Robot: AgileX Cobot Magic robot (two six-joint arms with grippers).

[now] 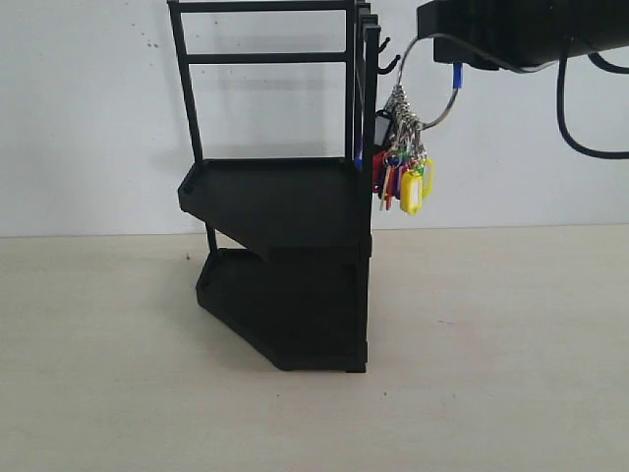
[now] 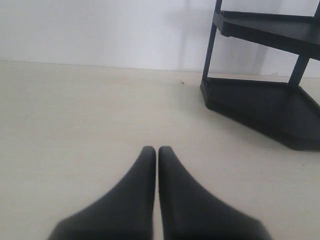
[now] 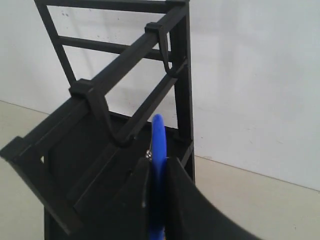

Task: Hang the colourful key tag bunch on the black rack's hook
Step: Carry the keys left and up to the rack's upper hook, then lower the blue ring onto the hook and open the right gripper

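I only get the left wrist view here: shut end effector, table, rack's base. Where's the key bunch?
Observer: In the exterior view, the bunch dangles beside the rack, off the table.
Operator: Held by what?
Observer: The right end effector, shut on its blue sleeve.
Operator: On the hook yet?
Observer: The wire runs right by the hook; hooked or not, I can't tell.

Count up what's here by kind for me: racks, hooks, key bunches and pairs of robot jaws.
Rack: 1
Hooks: 2, upper and lower
Key bunch: 1
Pairs of jaws: 2
Total: 6
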